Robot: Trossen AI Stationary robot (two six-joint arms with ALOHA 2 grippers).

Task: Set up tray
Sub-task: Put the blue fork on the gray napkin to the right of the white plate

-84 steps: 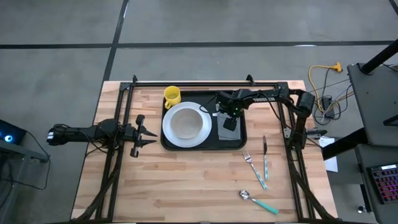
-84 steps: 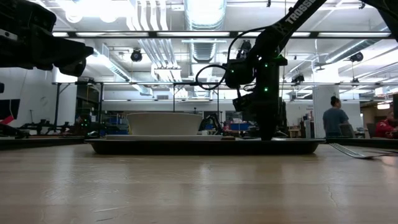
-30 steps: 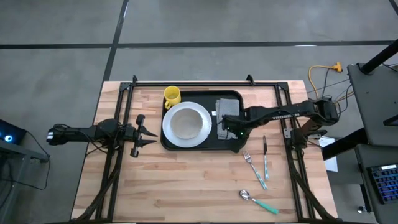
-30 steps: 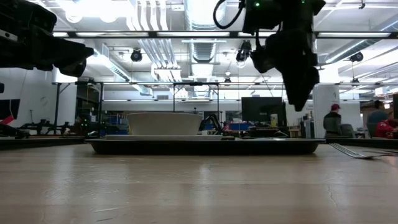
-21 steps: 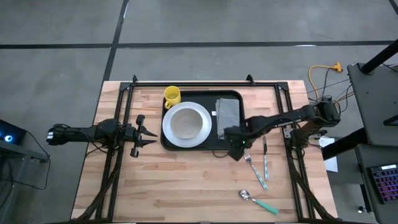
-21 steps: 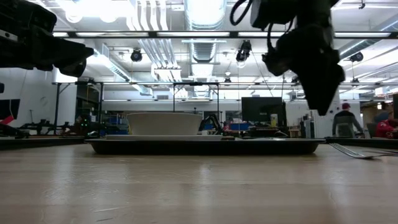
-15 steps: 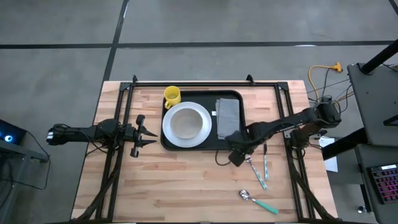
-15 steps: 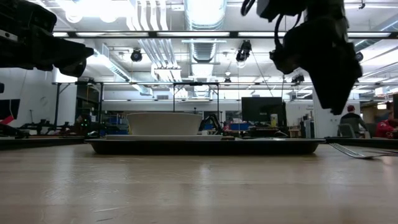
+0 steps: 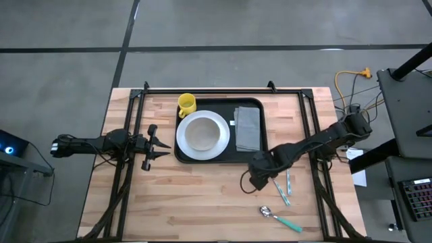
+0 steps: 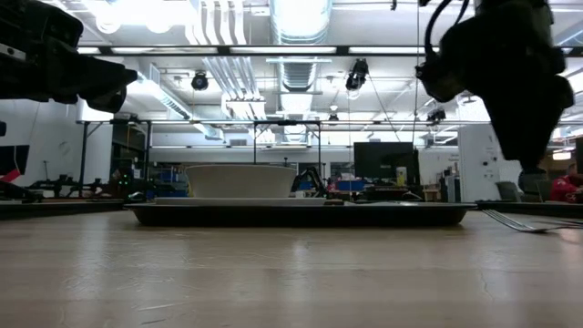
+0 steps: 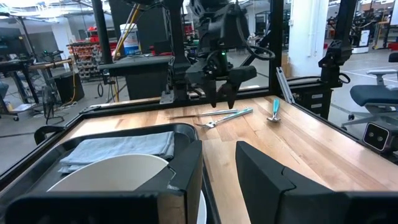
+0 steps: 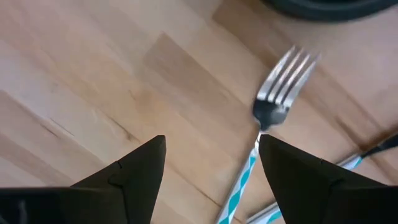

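The black tray lies on the wooden table. It carries a white plate and a folded grey napkin. A yellow mug stands at its far left corner. A fork with a teal-striped handle lies flat on the table near the tray's near right corner. My right gripper hangs open above it, pointing down, with the fork's head just beyond its fingertips and untouched. My right gripper also shows from above. My left gripper waits open and level at the table's left.
A knife lies beside the fork, and a spoon with a teal handle lies nearer the front edge. Bare wood stretches across the table's near left. Black frame bars run along the far edge and both sides.
My right gripper has swung off the tray's near right part toward the table's near edge. It has come out over the fork, risen a little and rolled about its own axis. Its fingers have stayed apart. The tray and what lies on it have kept still.
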